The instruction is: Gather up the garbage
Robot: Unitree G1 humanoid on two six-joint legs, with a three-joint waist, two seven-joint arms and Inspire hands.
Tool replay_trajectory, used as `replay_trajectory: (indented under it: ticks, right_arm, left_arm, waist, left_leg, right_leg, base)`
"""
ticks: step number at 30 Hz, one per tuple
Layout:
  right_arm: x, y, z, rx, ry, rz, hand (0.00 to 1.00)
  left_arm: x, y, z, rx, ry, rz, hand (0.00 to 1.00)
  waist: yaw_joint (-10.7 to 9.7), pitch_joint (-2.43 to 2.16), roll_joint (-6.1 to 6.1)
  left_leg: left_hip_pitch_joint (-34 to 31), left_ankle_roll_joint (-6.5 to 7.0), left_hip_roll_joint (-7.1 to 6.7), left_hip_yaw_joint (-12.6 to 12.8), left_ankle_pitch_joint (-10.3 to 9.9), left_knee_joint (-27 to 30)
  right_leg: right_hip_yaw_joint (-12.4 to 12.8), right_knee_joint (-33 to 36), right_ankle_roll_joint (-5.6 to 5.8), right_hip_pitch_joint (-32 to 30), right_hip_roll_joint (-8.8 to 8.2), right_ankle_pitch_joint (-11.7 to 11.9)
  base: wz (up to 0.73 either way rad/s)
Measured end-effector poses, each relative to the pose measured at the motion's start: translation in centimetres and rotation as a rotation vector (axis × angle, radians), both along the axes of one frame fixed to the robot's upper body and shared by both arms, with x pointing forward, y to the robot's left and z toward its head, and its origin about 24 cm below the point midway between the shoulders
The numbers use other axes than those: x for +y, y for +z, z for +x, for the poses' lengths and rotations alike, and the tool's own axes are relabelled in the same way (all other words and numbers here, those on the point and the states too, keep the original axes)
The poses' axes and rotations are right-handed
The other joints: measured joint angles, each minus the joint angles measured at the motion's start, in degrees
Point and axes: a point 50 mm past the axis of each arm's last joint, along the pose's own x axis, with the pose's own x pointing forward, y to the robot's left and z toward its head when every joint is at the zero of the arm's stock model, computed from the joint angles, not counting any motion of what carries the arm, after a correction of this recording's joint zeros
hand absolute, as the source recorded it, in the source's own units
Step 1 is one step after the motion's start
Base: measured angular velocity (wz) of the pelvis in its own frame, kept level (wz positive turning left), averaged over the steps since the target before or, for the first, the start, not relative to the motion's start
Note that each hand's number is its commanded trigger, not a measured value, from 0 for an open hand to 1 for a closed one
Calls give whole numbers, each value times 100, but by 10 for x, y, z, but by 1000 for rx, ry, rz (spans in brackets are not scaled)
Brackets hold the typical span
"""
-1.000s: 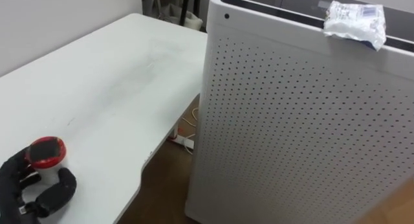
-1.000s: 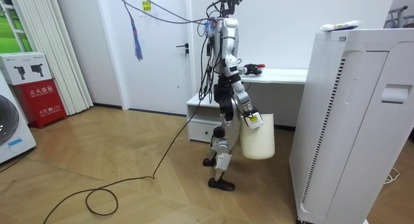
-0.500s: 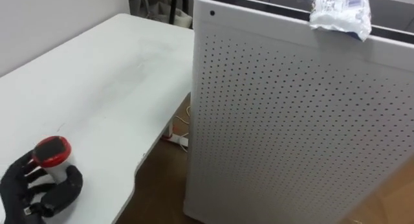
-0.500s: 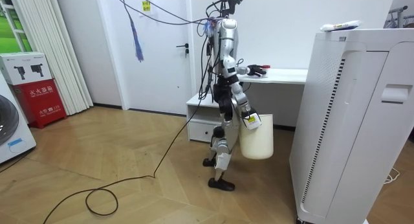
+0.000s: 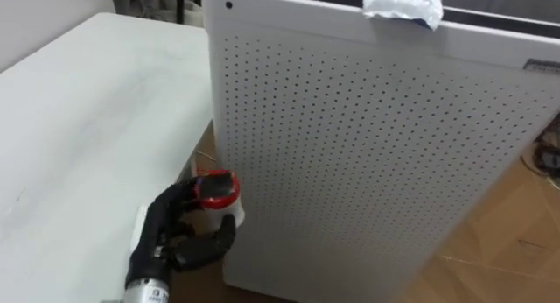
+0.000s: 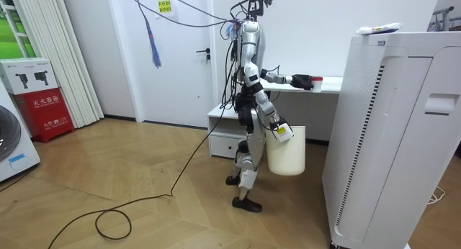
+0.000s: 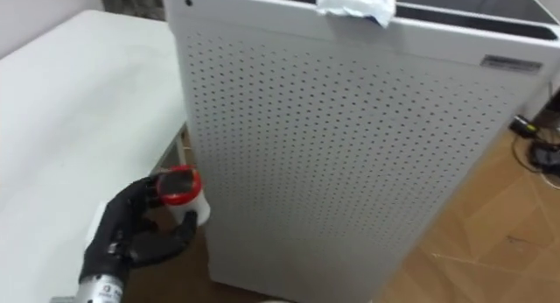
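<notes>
The left hand (image 5: 175, 237) curls its fingers round a small white cup (image 5: 219, 200) near the left edge of the big white box with holes (image 5: 367, 154). The cup stands up and down, with its red lid on top. A crumpled wrapper (image 5: 401, 3) lies on top of the box. The right hand (image 6: 278, 129) is by a white bucket (image 6: 287, 155); I cannot tell how it grips.

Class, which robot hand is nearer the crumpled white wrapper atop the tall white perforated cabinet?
Left. The left robot hand, gripping a red-lidded white cup, reaches out beside the cabinet, below the wrapper; the right robot hand hangs low at the robot's side by a white bucket.
</notes>
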Motion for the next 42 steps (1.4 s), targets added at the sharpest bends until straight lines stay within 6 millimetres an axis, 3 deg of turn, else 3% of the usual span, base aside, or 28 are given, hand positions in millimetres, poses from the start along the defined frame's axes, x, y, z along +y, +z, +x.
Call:
replay_trajectory:
  ticks: [5, 11, 15, 17, 18, 21, 23, 42]
  right_arm:
    - [2, 9, 17, -60, 43, -15, 100]
    - [6, 18, 35, -116, 79, 9, 100]
    - [0, 22, 38, -127, 94, -3, 100]
    - [-4, 26, 45, -145, 96, -18, 100]
    - [-4, 27, 47, -151, 96, -20, 100]
    - [-4, 30, 52, -169, 96, -19, 100]
    - [-2, 33, 55, -182, 100, -14, 100]
    - [-5, 36, 55, -197, 101, -44, 100]
  left_arm:
    - [-5, -2, -1, 21, -71, -2, 100]
    - [-9, -10, -8, 69, -148, 17, 100]
    - [-14, -15, -13, 97, -190, 14, 100]
    - [-17, -11, -13, 90, -220, 9, 100]
    - [-17, -10, -12, 85, -227, 9, 84]
    - [-22, -5, -12, 75, -267, 2, 55]
    - [-24, -7, -14, 88, -290, 6, 0]
    - [-32, -23, -31, 191, -421, 35, 0]
  waist:
    - [14, 59, -23]
    - [169, 79, 11]
    - [166, 66, 108]
    - [173, 35, 161]
    - [172, 35, 162]
    - [154, 26, 152]
    - [121, 26, 157]
    - [-13, -2, 115]
  left_leg:
    - [-30, 0, 33, 126, 0, -28]
    - [-40, -5, 93, 408, -2, -10]
    - [-39, -9, 94, 473, -5, 10]
    - [-159, -10, 82, 481, -5, 0]
    - [-205, -11, 80, 484, -4, 1]
    - [-339, -15, 12, 496, 2, 24]
    - [-366, -15, 9, 494, 4, 27]
    - [-296, -14, 30, 450, 5, -8]
  right_leg:
    - [-24, 66, -35, -128, 13, 34]
    - [55, 91, -129, -294, 110, 116]
    - [89, 114, -157, -340, 127, 135]
    - [213, 238, -163, -562, 100, 139]
    - [233, 274, -166, -630, 100, 141]
    - [271, 317, -169, -823, 103, 144]
    - [284, 283, -168, -837, 107, 162]
    - [132, 166, -158, -702, 94, 197]
  base:
    - [-10]
    - [-28]
    - [-18]
    - [-25]
    - [-21]
    - [-13]
    - [-6]
    - [0]
